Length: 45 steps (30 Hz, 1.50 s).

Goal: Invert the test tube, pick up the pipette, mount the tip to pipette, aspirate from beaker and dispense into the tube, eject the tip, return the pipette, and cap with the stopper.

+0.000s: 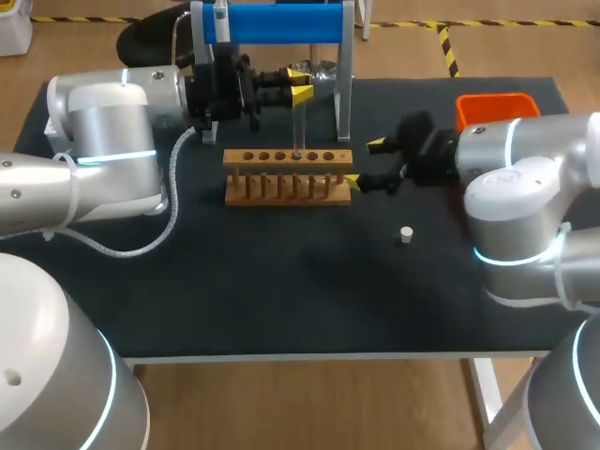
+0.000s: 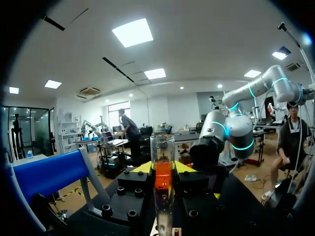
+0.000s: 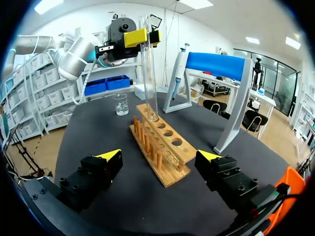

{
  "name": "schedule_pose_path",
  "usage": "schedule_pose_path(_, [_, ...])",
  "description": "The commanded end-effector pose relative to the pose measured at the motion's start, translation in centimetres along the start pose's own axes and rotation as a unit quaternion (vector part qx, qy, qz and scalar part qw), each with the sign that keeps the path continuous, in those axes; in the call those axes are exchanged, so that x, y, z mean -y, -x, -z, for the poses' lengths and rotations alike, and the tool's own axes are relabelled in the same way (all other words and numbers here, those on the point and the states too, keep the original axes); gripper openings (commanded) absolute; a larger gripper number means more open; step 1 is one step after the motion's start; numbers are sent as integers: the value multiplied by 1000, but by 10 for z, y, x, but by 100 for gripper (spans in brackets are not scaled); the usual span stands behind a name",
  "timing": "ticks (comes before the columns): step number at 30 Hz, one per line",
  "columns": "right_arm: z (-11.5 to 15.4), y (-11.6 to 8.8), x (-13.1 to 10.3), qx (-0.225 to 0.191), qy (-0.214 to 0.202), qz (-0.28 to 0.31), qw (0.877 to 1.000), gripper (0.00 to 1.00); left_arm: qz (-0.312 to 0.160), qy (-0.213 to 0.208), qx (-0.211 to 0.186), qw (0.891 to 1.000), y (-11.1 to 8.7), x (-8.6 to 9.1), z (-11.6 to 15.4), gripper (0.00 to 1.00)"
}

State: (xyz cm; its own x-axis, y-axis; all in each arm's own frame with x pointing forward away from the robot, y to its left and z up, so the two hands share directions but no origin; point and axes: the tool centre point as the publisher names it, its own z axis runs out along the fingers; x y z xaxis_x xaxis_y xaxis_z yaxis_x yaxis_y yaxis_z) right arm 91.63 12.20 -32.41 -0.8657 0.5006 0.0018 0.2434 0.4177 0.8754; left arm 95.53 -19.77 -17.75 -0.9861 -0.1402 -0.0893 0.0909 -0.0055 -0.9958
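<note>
white stopper (image 1: 406,234), brown rack (image 1: 288,176), blue stand (image 1: 272,22), orange bin (image 1: 497,108), black table (image 1: 281,291)

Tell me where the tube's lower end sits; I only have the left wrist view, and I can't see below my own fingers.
Observer: The test tube stands upright with its lower end in a hole of the wooden rack. The left gripper is shut on it near its top.
Operator: Where's my right gripper?
Observer: The right gripper is open, beside the rack's right end.
Operator: And the stopper?
Observer: The stopper lies on the table, apart from the rack and nearer the front edge than the right gripper.
</note>
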Motion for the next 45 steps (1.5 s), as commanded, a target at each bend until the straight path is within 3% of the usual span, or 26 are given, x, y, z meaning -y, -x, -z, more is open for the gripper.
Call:
schedule_pose_path(1, [-18, -3, 2, 18, 7, 0, 1000, 100, 1, 1, -2, 1000, 1, 0, 0, 0])
schedule_pose_path(25, [-54, -10, -5, 37, 18, 12, 999, 100, 1, 1, -2, 1000, 1, 0, 0, 0])
schedule_pose_path(45, [-57, -11, -3, 46, 20, 17, 999, 100, 1, 1, -2, 1000, 1, 0, 0, 0])
